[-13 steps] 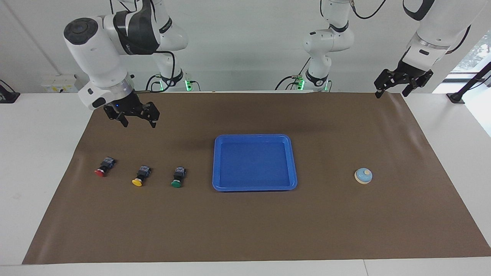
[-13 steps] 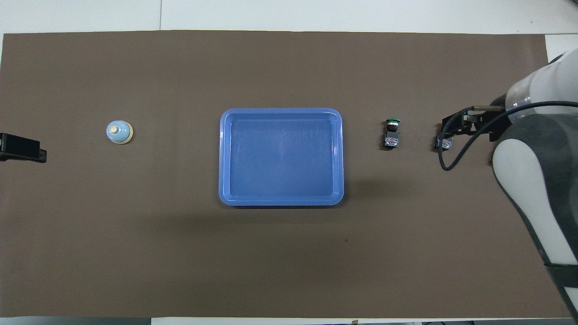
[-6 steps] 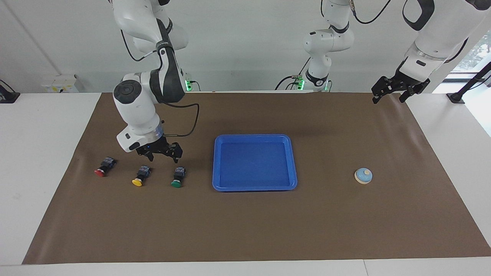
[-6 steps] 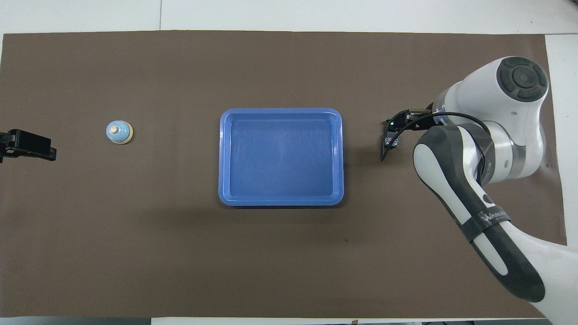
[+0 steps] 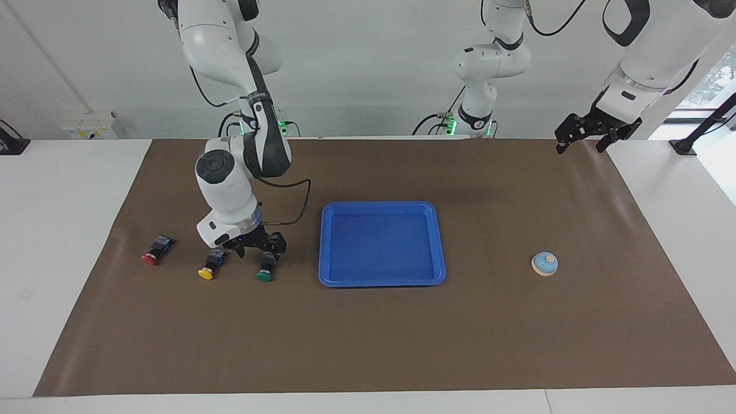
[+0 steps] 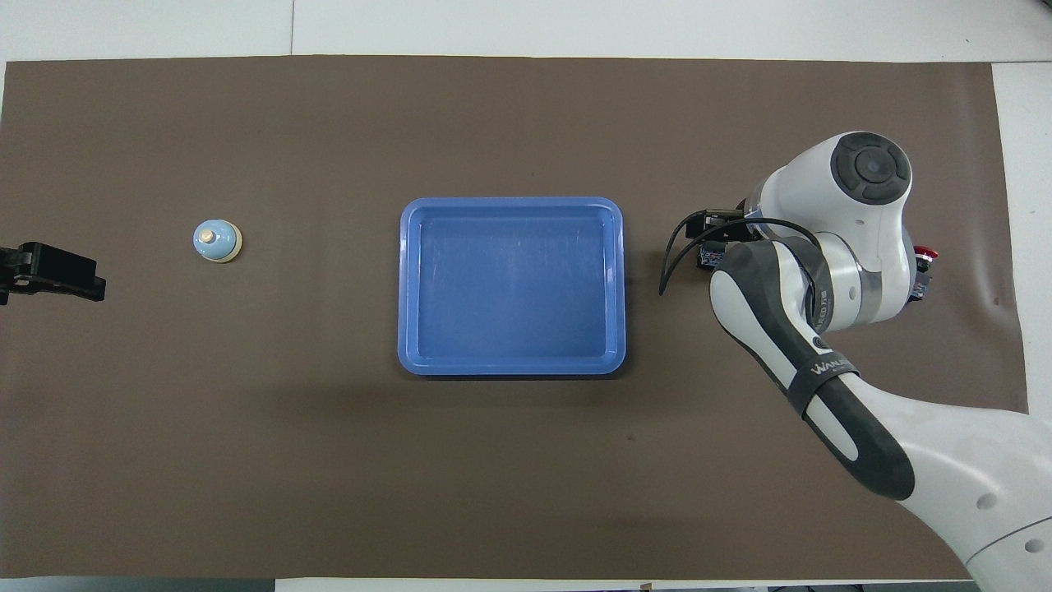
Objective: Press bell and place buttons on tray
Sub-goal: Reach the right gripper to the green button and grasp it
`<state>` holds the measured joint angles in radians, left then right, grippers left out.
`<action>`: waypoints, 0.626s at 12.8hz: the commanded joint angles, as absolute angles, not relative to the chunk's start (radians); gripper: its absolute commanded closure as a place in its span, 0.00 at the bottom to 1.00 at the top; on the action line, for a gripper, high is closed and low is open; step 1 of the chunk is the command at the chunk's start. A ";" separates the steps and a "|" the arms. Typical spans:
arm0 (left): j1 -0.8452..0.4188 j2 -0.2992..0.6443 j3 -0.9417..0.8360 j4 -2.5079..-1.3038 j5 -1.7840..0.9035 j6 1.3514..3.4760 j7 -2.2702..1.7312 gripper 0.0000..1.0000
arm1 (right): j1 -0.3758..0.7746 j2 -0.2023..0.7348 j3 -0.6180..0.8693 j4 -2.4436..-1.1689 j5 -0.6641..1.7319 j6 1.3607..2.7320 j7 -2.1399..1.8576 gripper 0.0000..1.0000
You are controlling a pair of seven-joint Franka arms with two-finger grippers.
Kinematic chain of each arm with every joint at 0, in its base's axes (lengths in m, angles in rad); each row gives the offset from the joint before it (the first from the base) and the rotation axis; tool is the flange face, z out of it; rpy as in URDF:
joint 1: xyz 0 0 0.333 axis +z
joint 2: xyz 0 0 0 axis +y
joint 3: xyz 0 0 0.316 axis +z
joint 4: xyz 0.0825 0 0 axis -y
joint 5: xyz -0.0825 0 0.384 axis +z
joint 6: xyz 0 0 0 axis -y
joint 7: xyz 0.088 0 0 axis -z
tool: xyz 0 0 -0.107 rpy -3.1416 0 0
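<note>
The right gripper (image 5: 260, 246) is low over the green button (image 5: 265, 269), its fingers spread apart with the button's black body directly under them; contact cannot be told. Just beside it toward the right arm's end lies the yellow button (image 5: 209, 267), close to one finger (image 5: 241, 250), and further that way the red button (image 5: 155, 252) lies by itself. To the gripper's other side, near but apart, is the blue tray (image 5: 439, 253), with nothing between it and the green button. Well past the tray, toward the left arm's end, sits the bell (image 5: 544, 264). The left gripper (image 5: 586, 133) waits with its fingers apart above the middle of the brown mat's short end. In the overhead view the right arm's own bulk hides the yellow button and most of the green one; a black band on its forearm (image 6: 826, 367) reads roughly "WANA", the rest not readable.
</note>
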<state>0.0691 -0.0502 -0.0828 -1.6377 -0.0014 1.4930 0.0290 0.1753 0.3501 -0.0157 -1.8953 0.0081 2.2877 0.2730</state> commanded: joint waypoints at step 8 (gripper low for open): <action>0.058 -0.058 -0.075 -1.621 0.000 1.444 0.112 0.00 | 0.186 0.354 -0.005 -1.999 -0.043 2.427 0.276 0.00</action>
